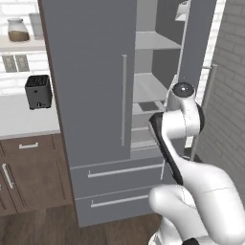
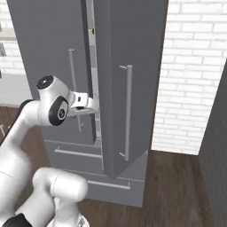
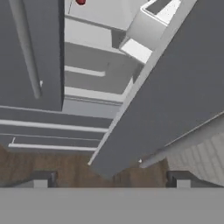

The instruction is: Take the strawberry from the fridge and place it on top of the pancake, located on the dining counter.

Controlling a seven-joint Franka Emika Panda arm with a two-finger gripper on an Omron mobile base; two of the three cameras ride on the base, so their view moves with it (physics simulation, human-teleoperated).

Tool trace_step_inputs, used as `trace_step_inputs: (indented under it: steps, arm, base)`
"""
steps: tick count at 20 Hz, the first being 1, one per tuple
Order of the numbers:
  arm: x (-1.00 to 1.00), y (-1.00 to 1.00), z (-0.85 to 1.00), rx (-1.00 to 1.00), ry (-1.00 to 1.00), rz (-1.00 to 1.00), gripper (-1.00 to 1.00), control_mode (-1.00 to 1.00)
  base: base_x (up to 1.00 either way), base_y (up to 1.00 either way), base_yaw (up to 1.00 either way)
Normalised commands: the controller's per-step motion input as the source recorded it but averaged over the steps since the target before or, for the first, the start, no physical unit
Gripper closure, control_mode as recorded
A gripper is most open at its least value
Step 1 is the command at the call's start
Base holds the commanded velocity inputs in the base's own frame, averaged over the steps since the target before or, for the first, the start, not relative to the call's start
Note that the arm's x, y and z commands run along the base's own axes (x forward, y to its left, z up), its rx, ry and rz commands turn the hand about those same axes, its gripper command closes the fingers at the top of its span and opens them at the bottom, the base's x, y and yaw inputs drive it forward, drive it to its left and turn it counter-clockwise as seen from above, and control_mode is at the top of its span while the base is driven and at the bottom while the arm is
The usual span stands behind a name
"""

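- While the arm reaches toward the fridge point(image 1: 91, 95), the gripper point(image 3: 111, 179) hangs in front of the gap beside the swung-out right door point(image 3: 175, 96); its 2 fingertips point(image 3: 41, 179) stand wide apart with nothing between them.
- Below the gripper lies wood floor point(image 3: 65, 166), then the fridge's 2 lower drawers point(image 1: 119, 184).
- Left door point(image 1: 88, 81) is shut, its bar handle point(image 1: 124, 100) upright.
- Pale shelves point(image 1: 150, 88) show through the opening.
- Farthest in, the strawberry point(image 3: 80, 1) sits on a shelf, cut off by the hand view's top edge.
- Off to the left, a toaster point(image 1: 38, 92) stands on the countertop point(image 1: 24, 122).
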Motion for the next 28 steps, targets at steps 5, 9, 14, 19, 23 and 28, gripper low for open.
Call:
trace_step_inputs:
  steps: [5, 9, 14, 19, 23, 28]
  arm:
    - [0.94, 0.43, 0.05, -0.07, 0.35, -0.01, -1.0, -1.0]
    - [1.0, 0.21, 0.0, 0.0, 0.2, -0.01, -1.0, -1.0]
    - [0.94, 0.07, -0.01, -0.03, 0.0, -0.04, -1.0, -1.0]
    - [0.83, -0.05, -0.1, -0.05, -0.02, -0.12, -1.0, -1.0]
    - [0.39, -0.39, -0.01, -0.01, -0.03, -0.15, -1.0, -1.0]
    - [-0.54, -1.0, 0.06, 0.0, -0.23, -0.14, -1.0, -1.0]
  base:
    - [0.0, 0.0, 0.0]
    - [0.0, 0.0, 0.0]
    - [0.0, 0.0, 0.0]
    - [0.0, 0.0, 0.0]
    - [0.0, 0.0, 0.0]
    - [0.0, 0.0, 0.0]
